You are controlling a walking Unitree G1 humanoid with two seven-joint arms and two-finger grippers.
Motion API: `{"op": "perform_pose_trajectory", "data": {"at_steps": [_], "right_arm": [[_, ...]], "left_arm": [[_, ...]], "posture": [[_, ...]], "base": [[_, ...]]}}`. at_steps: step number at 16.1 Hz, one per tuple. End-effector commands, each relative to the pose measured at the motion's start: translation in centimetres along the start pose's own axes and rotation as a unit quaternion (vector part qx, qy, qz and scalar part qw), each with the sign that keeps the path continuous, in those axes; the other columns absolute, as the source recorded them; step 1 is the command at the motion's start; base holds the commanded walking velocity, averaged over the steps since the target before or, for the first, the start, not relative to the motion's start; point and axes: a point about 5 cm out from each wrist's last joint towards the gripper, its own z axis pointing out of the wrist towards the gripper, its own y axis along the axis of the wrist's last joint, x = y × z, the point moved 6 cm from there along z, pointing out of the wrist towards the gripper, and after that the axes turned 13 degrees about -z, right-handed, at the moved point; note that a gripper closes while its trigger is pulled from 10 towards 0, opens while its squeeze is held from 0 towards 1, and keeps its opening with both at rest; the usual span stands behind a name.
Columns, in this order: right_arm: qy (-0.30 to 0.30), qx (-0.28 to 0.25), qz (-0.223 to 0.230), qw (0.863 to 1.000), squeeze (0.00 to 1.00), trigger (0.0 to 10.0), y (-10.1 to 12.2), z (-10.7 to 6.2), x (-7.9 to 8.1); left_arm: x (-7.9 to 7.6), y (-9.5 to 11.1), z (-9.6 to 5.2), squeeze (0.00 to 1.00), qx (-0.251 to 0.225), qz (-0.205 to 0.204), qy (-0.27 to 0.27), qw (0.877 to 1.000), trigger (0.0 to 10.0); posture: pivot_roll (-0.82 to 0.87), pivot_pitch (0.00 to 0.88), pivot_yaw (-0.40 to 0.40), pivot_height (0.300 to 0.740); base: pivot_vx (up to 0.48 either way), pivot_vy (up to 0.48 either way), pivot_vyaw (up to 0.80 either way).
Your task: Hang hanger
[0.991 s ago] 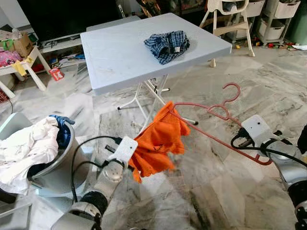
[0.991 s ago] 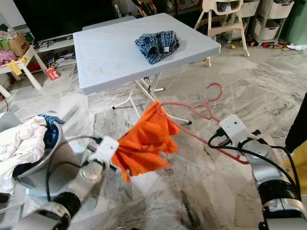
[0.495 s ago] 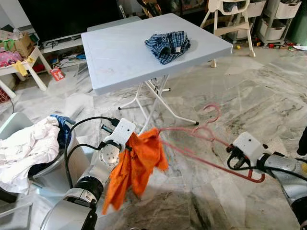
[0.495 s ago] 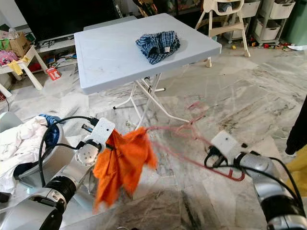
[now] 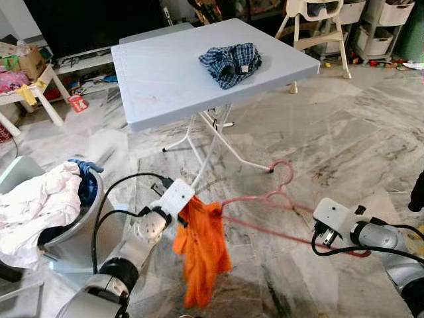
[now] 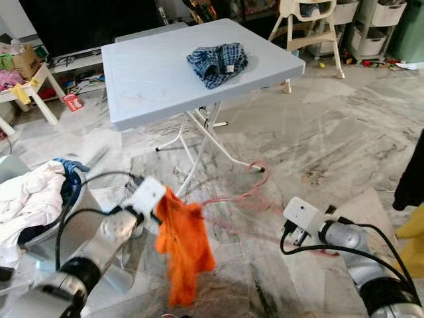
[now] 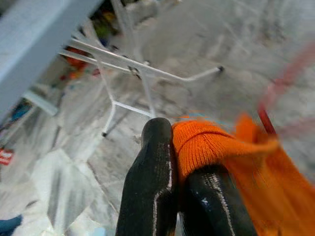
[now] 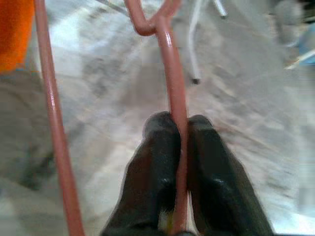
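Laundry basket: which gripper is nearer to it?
Left. The left gripper, shut on the orange garment, is beside the laundry basket; the right gripper holds the pink hanger farther away.

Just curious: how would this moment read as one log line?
left gripper: shut on orange garment | right gripper: shut on pink hanger | garment hangs off hanger end

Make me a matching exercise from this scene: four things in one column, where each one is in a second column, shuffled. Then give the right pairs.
Things:
1. orange cloth
2. hanger
3. plaid garment
4. white laundry

Places:
A. on the table
B. pinched in the left hand
C. in the basket on the floor
D. clamped in the right hand

Pairs: 1-B, 2-D, 3-A, 4-C
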Motion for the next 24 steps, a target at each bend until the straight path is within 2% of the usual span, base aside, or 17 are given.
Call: {"op": "perform_pose_trajectory", "data": {"at_steps": [1,2,4,7,10,11,13,14,17,18,19,20,22,23,24], "right_arm": [[-0.043,-0.002,-0.04,0.998,0.0,10.0,0.8,0.3,-1.5],[-0.048,0.0,-0.048,0.998,0.0,10.0,0.7,0.3,-1.6],[-0.058,-0.009,-0.047,0.997,0.0,10.0,0.8,0.2,-1.9],[-0.03,-0.047,-0.052,0.997,0.0,10.0,1.6,-0.1,-1.2],[0.085,-0.112,-0.071,0.988,0.0,10.0,2.9,-1.5,2.0],[0.114,-0.108,-0.062,0.986,0.0,10.0,2.5,-1.9,2.6],[0.091,-0.062,-0.092,0.99,0.0,10.0,0.8,-1.7,1.4],[0.078,-0.021,-0.126,0.989,0.0,10.0,-0.7,-1.6,0.7],[0.13,-0.083,-0.066,0.986,0.0,10.0,1.5,-2.4,2.2],[0.118,-0.131,-0.018,0.984,0.0,10.0,3.5,-2.4,1.7],[0.093,-0.137,-0.004,0.986,0.0,10.0,3.9,-2.1,0.8],[0.09,-0.138,-0.017,0.986,0.0,10.0,3.9,-1.9,0.7],[0.082,-0.15,-0.008,0.985,0.0,10.0,4.4,-2.0,0.5],[0.132,-0.171,0.027,0.976,0.0,10.0,5.1,-2.7,1.8],[0.096,-0.151,0.029,0.983,0.0,10.0,4.7,-2.2,0.7]], "left_arm": [[0.5,0.1,-0.5,0.0,-0.005,0.018,-0.013,1.0,10.0],[0.6,-0.1,-0.6,0.0,-0.005,0.027,-0.016,0.999,10.0],[2.0,-0.2,-0.9,0.0,0.001,0.043,0.0,0.999,10.0],[4.0,0.0,-1.0,0.0,0.011,0.058,0.025,0.998,10.0],[5.8,1.0,-0.7,0.0,0.01,0.081,0.048,0.996,10.0],[5.8,1.2,-0.7,0.0,0.008,0.084,0.049,0.995,10.0],[5.8,1.6,-0.5,0.0,0.004,0.088,0.048,0.995,10.0],[5.7,1.6,-0.5,0.0,0.002,0.09,0.048,0.995,10.0],[5.5,1.3,-0.6,0.0,0.001,0.09,0.046,0.995,10.0],[5.1,1.2,-0.6,0.0,-0.001,0.089,0.043,0.995,10.0],[4.9,1.3,-0.6,0.0,-0.004,0.088,0.04,0.995,10.0],[4.7,1.3,-0.5,0.0,-0.004,0.089,0.039,0.995,10.0],[4.5,1.5,-0.4,0.0,-0.009,0.09,0.035,0.995,10.0],[4.6,1.7,-0.4,0.0,-0.012,0.093,0.037,0.995,10.0],[4.6,2.1,-0.3,0.0,-0.02,0.094,0.037,0.995,10.0]], "posture": [[-0.15,0.0,0.128,0.74],[-0.15,0.0,0.128,0.74],[-0.15,0.0,0.124,0.74],[-0.15,0.0,0.126,0.74],[-0.16,0.0,0.129,0.74],[-0.16,0.0,0.13,0.74],[-0.16,0.0,0.132,0.74],[-0.16,0.0,0.133,0.74],[-0.16,0.0,0.134,0.74],[-0.15,0.0,0.134,0.74],[-0.15,0.0,0.135,0.74],[-0.15,0.0,0.134,0.74],[-0.15,0.0,0.134,0.74],[-0.14,0.0,0.134,0.74],[-0.14,0.0,0.136,0.74]], "base": [[0.0,0.0,0.0],[0.0,0.0,0.0],[0.0,0.0,0.0],[0.0,0.0,0.0],[0.0,0.0,0.0],[0.0,0.0,0.0],[0.0,0.0,0.0],[0.0,0.0,0.0],[0.0,0.0,0.0],[0.0,0.0,0.0],[0.0,0.0,0.0],[0.0,0.0,0.0],[0.0,0.0,0.0],[0.0,0.0,0.0],[0.0,0.0,0.0]]}}
